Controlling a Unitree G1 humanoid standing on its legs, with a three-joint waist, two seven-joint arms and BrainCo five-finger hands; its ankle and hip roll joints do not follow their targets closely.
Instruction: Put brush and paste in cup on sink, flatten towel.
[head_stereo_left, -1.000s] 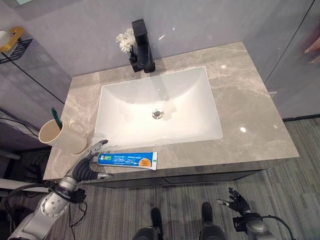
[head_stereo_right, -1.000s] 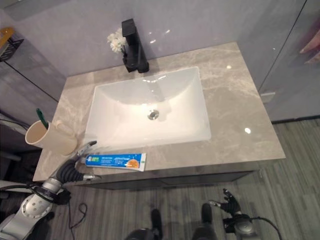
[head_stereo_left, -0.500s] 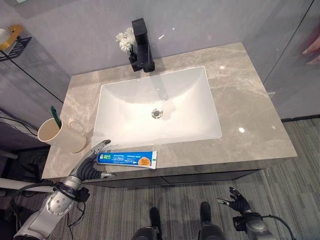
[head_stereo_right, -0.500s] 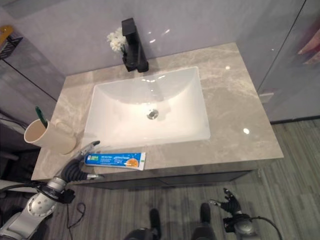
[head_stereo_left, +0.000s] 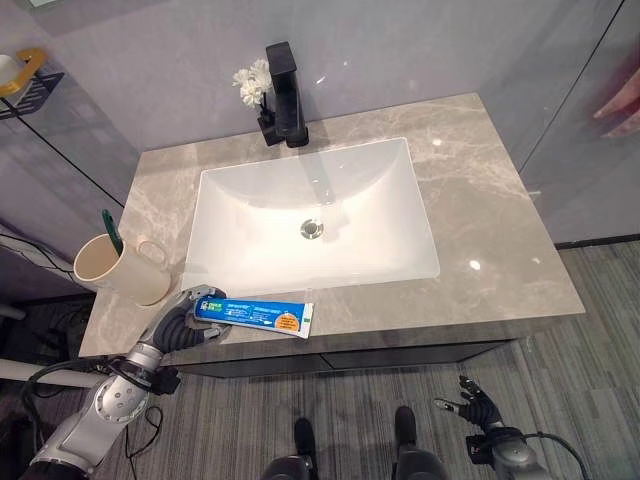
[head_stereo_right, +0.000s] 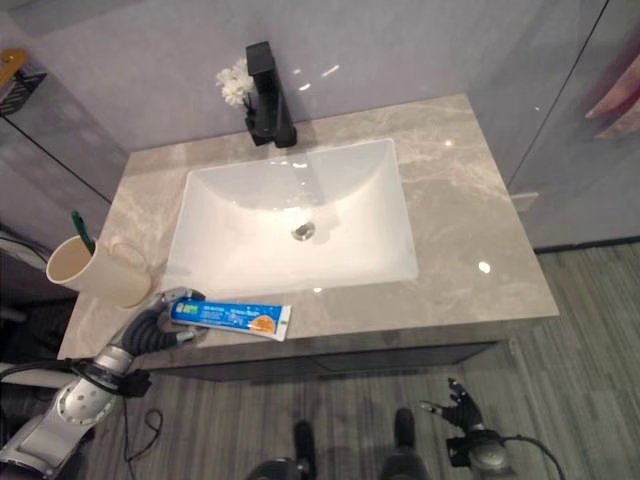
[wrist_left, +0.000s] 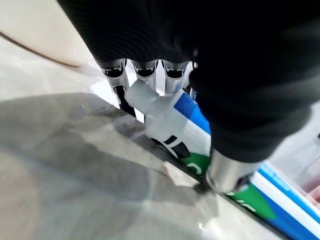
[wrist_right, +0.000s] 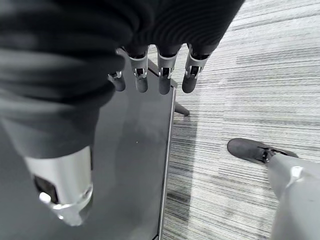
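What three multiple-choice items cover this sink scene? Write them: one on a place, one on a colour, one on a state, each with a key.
1. Where does the toothpaste tube lie?
A. In the white basin
B. On the counter's front edge, before the basin
C. In the cup

2. What colour is the faucet?
A. Black
B. Chrome
C. Gold

3. What is the left hand doing?
A. Hanging low beside the cabinet
B. Resting flat in the basin
C. Curling its fingers over the tube's cap end

Key:
1 B, the tube lies on the marble counter between the basin and the front edge.
2 A, the faucet behind the basin is black, with white flowers beside it.
3 C, the left wrist view shows the fingers and thumb around the tube's white cap. The right hand hangs low over the floor, and the cup holds a green brush.
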